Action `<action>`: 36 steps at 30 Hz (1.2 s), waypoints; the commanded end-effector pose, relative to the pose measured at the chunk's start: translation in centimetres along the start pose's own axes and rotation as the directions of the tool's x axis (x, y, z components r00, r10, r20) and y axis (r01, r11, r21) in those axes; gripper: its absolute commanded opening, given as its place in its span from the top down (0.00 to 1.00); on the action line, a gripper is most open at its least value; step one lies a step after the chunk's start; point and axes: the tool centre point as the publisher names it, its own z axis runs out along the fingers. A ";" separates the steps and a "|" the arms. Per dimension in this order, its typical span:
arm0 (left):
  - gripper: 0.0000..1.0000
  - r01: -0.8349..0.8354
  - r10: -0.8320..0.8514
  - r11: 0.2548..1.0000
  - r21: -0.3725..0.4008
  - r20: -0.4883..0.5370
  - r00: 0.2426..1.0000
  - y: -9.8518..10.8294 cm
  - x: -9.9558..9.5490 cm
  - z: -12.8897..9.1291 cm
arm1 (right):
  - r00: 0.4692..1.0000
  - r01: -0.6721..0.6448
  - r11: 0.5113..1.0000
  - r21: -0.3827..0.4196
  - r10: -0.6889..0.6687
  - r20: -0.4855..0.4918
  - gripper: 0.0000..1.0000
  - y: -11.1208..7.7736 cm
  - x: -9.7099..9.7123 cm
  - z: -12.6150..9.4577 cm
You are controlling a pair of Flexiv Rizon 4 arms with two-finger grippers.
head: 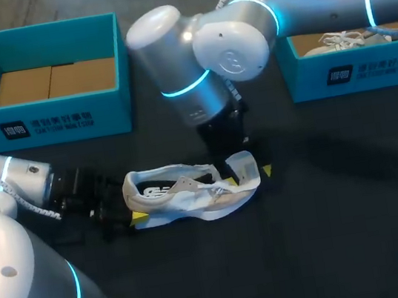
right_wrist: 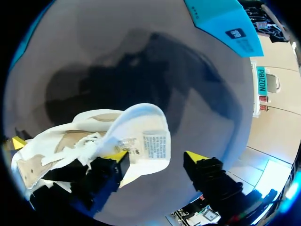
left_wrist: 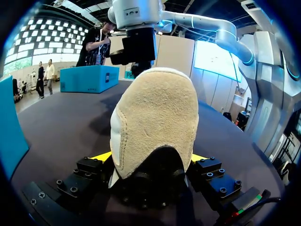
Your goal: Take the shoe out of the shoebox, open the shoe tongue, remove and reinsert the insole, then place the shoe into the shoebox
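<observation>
A white and beige shoe [head: 183,192] lies on the dark table, heel toward my left arm. My left gripper [head: 129,216] has a yellow-tipped finger on each side of the heel [left_wrist: 153,117] and is shut on it. My right gripper [head: 246,170] hangs over the toe end from above. In the right wrist view its fingers stand wide apart [right_wrist: 156,157]. The raised white tongue [right_wrist: 146,132] rests against one fingertip [right_wrist: 117,157], while the other fingertip [right_wrist: 195,157] is free. The insole is visible.
A teal shoebox [head: 45,119] with brown cardboard inside stands at the back left. A second teal box [head: 352,70] at the back right holds another white shoe [head: 347,38]. My right arm crosses above the table's back middle.
</observation>
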 end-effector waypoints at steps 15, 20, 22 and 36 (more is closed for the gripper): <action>1.00 0.000 0.000 1.000 0.000 0.000 1.000 0.2 -0.1 0.0 | 1.000 0.013 0.995 -0.097 -0.013 0.003 0.00 -0.7 -1.3 -4.1; 1.00 0.000 0.000 1.000 0.000 0.000 1.000 0.2 -0.1 0.0 | 0.998 0.068 0.982 -0.174 -0.068 0.004 0.00 -0.8 -1.5 -6.6; 1.00 0.000 0.000 1.000 0.000 0.000 1.000 0.2 -0.1 0.0 | 0.996 0.092 0.975 -0.205 -0.092 0.005 0.00 -0.7 -1.6 -7.3; 1.00 0.000 0.000 1.000 0.000 0.000 1.000 0.2 -0.1 0.0 | 0.889 0.442 0.766 -0.466 -0.442 0.118 1.00 -1.4 -1.5 -14.4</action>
